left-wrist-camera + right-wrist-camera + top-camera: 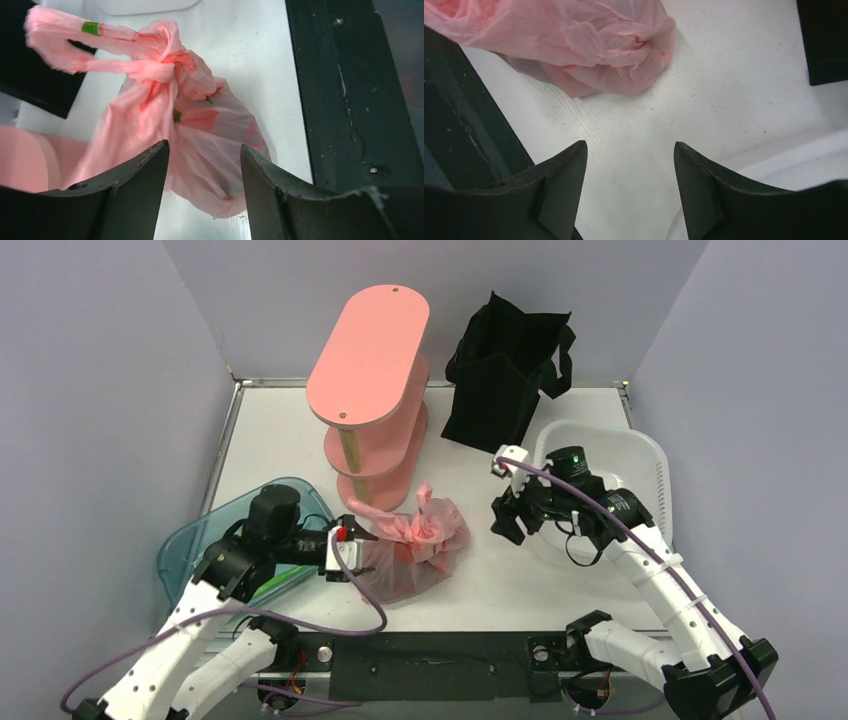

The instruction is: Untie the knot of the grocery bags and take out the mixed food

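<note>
Top external: pink bag (420, 545) lies knotted on the worktop (270, 440) front centre, black tote (500, 370) upright at back. Left gripper (352, 533) part open at bag's left edge; right gripper (630, 150) part open, empty, over worktop right of bag

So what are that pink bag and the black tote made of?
The pink bag looks like thin plastic film: translucent, crinkled, handles twisted into a knot. The black tote seems to be matte fabric: no shine, soft folds, floppy loop handles.
</note>
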Controlling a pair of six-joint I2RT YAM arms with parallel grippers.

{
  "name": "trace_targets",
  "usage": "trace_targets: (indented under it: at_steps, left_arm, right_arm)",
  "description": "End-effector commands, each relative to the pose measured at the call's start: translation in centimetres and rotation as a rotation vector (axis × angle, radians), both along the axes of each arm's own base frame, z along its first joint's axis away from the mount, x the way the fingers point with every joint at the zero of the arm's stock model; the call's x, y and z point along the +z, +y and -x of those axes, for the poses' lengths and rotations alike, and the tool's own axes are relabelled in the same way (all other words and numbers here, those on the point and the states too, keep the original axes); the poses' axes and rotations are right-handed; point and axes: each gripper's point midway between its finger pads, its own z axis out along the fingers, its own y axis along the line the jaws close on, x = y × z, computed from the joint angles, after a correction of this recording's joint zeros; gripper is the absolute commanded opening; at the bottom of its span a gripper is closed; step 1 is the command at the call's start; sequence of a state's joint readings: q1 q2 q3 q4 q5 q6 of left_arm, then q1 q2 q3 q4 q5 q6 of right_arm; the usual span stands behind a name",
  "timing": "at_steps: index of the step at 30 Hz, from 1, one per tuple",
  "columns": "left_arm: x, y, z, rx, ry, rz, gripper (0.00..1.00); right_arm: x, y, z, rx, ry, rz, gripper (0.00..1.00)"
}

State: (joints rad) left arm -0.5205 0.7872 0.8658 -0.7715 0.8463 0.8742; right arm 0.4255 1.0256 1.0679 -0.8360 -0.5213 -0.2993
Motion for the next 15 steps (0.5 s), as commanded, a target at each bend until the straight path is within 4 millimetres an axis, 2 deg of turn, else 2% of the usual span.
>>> trace_targets:
  at_steps: [1,4,7,11,15]
  left_arm:
    - [1.0,0.7,-1.1,0.179,-0.005,0.090,0.52]
    - [1.9,0.6,-3.0,0.308,0.014,0.165,0.50]
    - [2.4,-0.2,-3.6,0.317,0.058,0.198,0.46]
    - [2.2,-1.7,-4.9,0.324,0.115,0.249,0.47]
    - [1.3,-2.4,-6.2,0.352,0.068,0.243,0.49]
  right_arm:
    - [2.2,2.9,-1.0,0.105,-0.198,-0.062,0.60]
    - [2.7,5.4,-1.4,0.156,-0.232,-0.086,0.59]
    - [3.2,7.7,-1.3,0.219,-0.248,-0.111,0.58]
    - [2.3,9.5,-2.0,0.270,-0.238,-0.127,0.58]
    - [1.0,11.5,-2.3,0.321,-0.220,-0.126,0.60]
